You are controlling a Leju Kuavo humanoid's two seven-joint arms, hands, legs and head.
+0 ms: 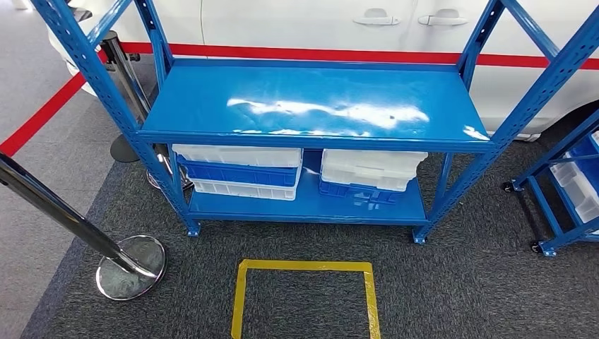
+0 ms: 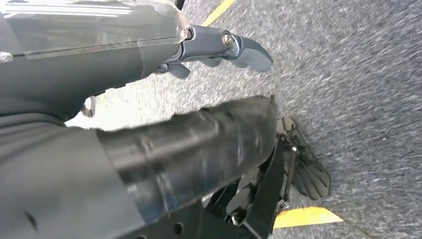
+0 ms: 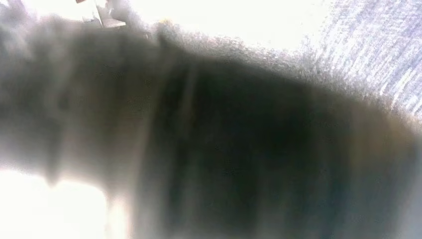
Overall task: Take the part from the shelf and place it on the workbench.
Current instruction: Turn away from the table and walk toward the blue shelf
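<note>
Shelf (image 1: 311, 99) blue, glossy top; 2 bin stacks (image 1: 239, 169) on its lower deck. L hand (image 2: 219, 50) fingers apart, empty; R hand (image 3: 214, 149) blurred, can't tell.

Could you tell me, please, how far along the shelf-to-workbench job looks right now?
Settled: no part shows; the blue shelf has a bare top and stacked bins below. In hand: the left hand hangs over carpet, holding nothing. This fits before pickup or after delivery.

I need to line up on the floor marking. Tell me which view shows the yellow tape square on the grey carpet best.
The head view: the yellow tape square shows nearly whole before the blue metal shelf. The left wrist view catches short yellow strips; the right wrist view is too blurred to tell.
</note>
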